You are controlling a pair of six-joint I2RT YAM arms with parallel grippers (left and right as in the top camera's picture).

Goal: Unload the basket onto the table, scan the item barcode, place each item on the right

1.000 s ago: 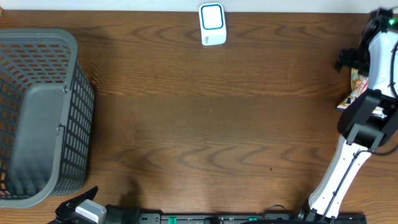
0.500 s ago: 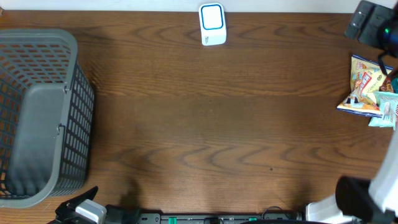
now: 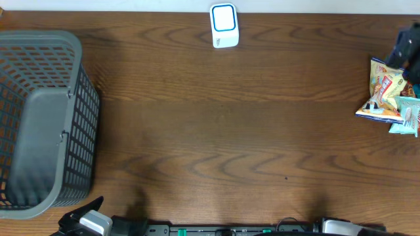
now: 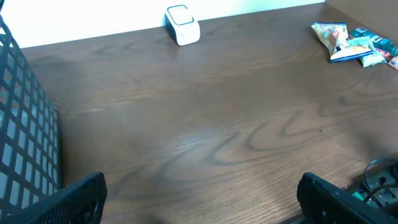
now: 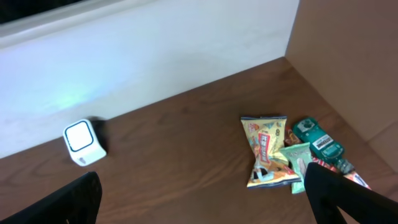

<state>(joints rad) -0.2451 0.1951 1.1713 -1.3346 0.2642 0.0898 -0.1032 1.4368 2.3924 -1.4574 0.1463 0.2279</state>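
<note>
- Left gripper (image 4: pixel 202 186): jaws spread wide with nothing between them, above bare wood by the front edge of the table (image 4: pixel 205 118), toward its front-left corner.
- Right gripper (image 5: pixel 202 180): jaws equally wide and empty, raised over the table's far right part.
- Yellow snack bag (image 5: pixel 266 152): lies flat at the right edge, touching a teal packet (image 5: pixel 320 143).
- White barcode scanner (image 3: pixel 224 25): middle of the far edge, well apart from the bag.
- Grey mesh basket (image 3: pixel 82 131): stands at the left edge.

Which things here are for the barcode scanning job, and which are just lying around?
For the job: small white cube scanner with a blue-ringed top; yellow crinkly snack packet; teal snack packet beside it.
Just lying about: grey plastic mesh basket, though scanned items might go in it.
</note>
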